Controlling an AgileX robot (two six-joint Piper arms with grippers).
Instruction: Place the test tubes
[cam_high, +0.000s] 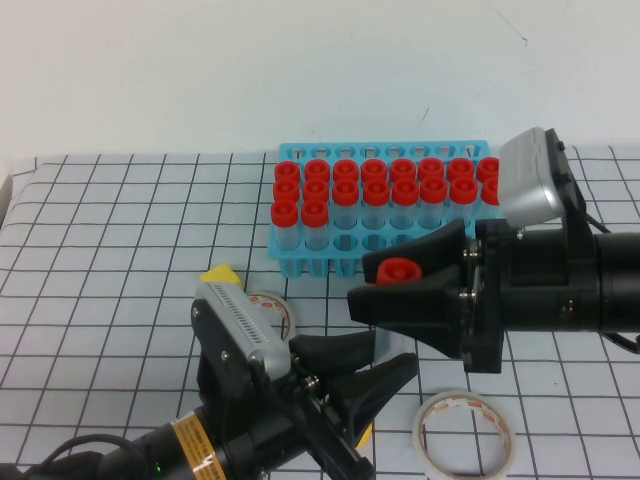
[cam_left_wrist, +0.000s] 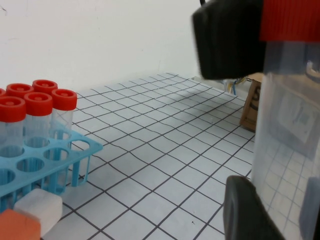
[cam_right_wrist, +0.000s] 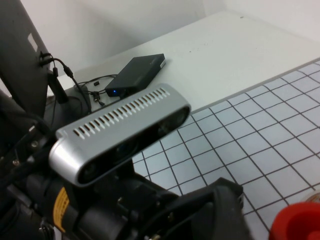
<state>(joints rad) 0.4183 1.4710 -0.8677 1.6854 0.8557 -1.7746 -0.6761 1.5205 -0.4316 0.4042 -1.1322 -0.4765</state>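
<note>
High view: the red-capped test tube (cam_high: 400, 270) is seen upright at the centre of the frame, just below the blue rack (cam_high: 292, 262). Its clear body is clamped by the left hand (cam_high: 395, 348), reaching from the lower left. The right hand (cam_high: 360, 283), entering from the right, is held apart around the cap.

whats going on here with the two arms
It looks like a handover. The left hand, low in front of the rack, grips a red-capped test tube upright by its clear body. The right hand, coming from the right side, sits level with the cap, open on either side of it. The blue rack behind is mostly filled, with open holes in its front row.
</note>
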